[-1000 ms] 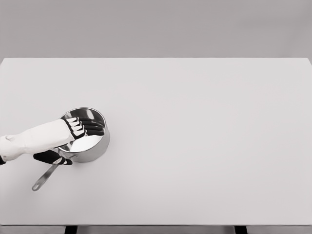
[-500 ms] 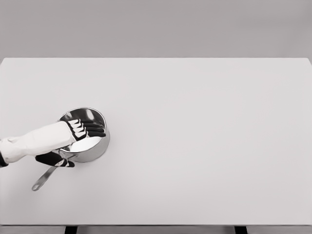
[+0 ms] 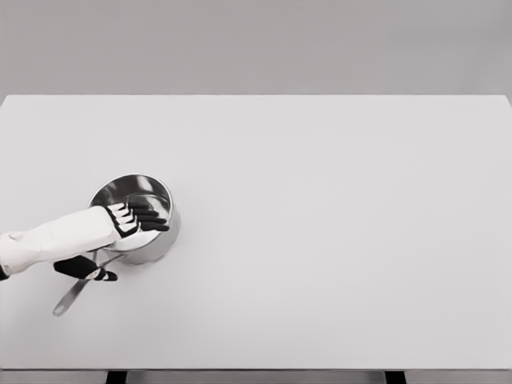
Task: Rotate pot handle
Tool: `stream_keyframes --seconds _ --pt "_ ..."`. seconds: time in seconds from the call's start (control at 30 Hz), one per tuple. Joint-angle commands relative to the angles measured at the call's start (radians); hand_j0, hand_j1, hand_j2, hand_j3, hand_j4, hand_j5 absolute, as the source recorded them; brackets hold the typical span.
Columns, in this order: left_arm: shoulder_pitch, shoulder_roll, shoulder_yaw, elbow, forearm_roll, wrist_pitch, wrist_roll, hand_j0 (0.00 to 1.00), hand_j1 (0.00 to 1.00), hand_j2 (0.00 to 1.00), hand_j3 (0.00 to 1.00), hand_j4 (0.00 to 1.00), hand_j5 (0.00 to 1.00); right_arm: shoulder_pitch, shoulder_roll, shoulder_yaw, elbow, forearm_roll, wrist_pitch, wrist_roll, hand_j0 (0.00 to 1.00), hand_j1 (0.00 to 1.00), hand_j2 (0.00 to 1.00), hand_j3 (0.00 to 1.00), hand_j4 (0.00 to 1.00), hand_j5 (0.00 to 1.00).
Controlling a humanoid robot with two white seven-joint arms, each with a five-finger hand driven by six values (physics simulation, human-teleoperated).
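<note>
One steel pot [image 3: 136, 228] on table [image 3: 320, 240] | left robot hand [image 3: 132, 218] fingers extended inside, holding nothing

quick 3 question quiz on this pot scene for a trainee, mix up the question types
1. True or false: the left hand reaches over the steel pot, with its fingers above the pot's opening.
2. Multiple choice: the pot handle points toward which part of the picture? A) upper right B) lower left C) straight up
3. Short answer: which arm is out of view?

Key
1. True. The dark fingers lie over the pot's inside; whether they touch it cannot be told.
2. B. The handle runs from the pot's near side toward the lower left of the white table.
3. The right arm; only the left one shows, entering from the left edge.
</note>
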State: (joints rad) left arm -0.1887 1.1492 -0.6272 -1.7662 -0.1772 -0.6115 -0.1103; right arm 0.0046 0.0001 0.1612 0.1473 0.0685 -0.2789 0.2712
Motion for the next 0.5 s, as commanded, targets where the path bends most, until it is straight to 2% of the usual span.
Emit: stream_keyframes --seconds 0.0,0.47 --pt "0.005 0.012 0.037 0.001 0.005 0.001 -0.002 1.0 1.0 1.0 1.0 1.0 1.0 -0.002 0.0 0.0 0.0 0.0 0.0 0.0 1.0 1.0 1.0 1.0 1.0 1.0" --pt "0.026 0.03 0.106 0.001 0.001 0.001 -0.003 1.0 1.0 1.0 1.0 1.0 1.0 -0.002 0.0 0.0 0.0 0.0 0.0 0.0 1.0 1.0 1.0 1.0 1.0 1.0"
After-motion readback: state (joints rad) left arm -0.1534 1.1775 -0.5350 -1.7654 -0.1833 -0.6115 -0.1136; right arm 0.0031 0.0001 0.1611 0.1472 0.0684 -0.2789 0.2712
